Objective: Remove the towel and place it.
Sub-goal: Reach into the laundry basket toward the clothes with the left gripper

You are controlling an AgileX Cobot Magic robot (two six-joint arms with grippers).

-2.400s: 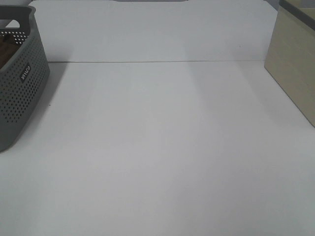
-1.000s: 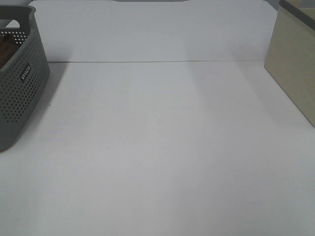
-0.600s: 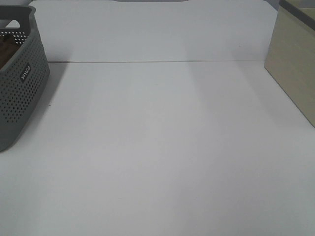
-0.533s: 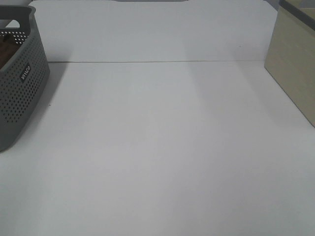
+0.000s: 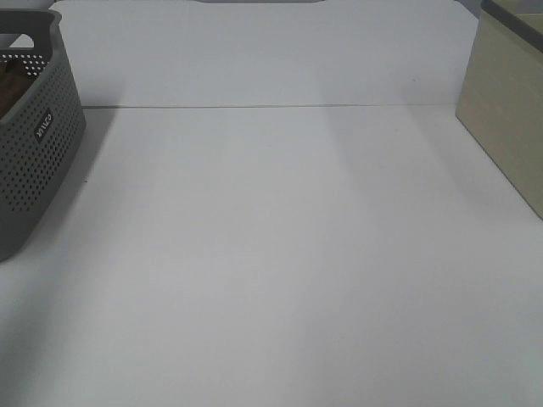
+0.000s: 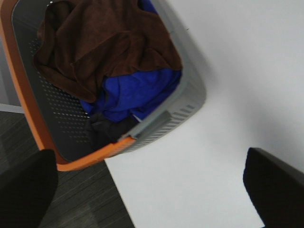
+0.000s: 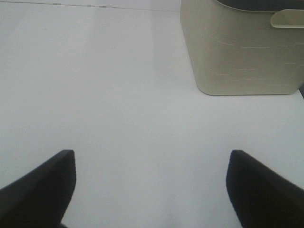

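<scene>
Reddish-brown plush towel (image 6: 95, 42) lies crumpled inside the grey perforated plastic basket with an orange rim (image 6: 192, 97). It is heaped on a bright blue cloth (image 6: 137, 92), and a dark cloth (image 6: 102, 126) shows beside that near the basket's end wall. The left hand (image 6: 152, 190) hangs above the basket's end, fingers spread wide, grasping nothing. The right hand (image 7: 152, 190) is likewise released and empty over the white table (image 5: 280, 254), near a cream plastic bin (image 7: 242, 52).

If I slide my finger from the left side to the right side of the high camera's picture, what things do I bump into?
grey basket, white table, beige box
</scene>
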